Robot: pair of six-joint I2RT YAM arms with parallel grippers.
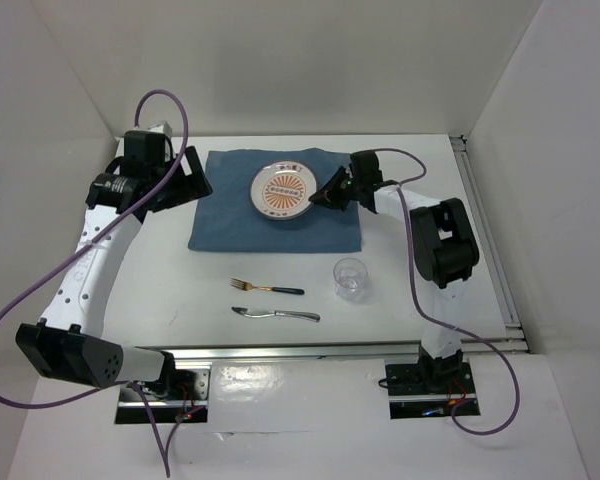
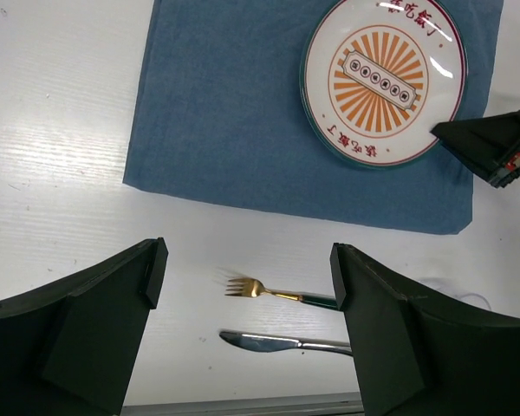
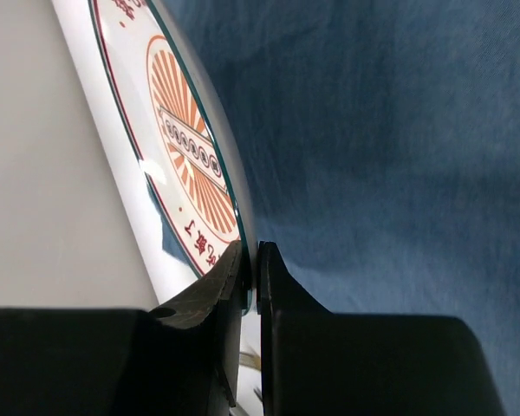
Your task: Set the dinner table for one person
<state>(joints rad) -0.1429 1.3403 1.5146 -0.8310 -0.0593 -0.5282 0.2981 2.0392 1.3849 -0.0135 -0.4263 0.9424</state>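
Pinching the plate (image 1: 283, 190) by its edge to set it on the cloth (image 1: 230, 220) below, the right pincer (image 3: 251, 256) must let go next; the left pincer (image 2: 247, 260) is spread.

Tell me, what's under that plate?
A blue cloth spreads beneath the plate, on the white table. The right hand pinches the plate's rim. The patch of cloth directly below is covered, so anything lying there cannot be seen.

one plate (image 1: 285, 190), fork (image 1: 265, 287), knife (image 1: 277, 315), glass (image 1: 350, 277) and placemat (image 1: 220, 215).
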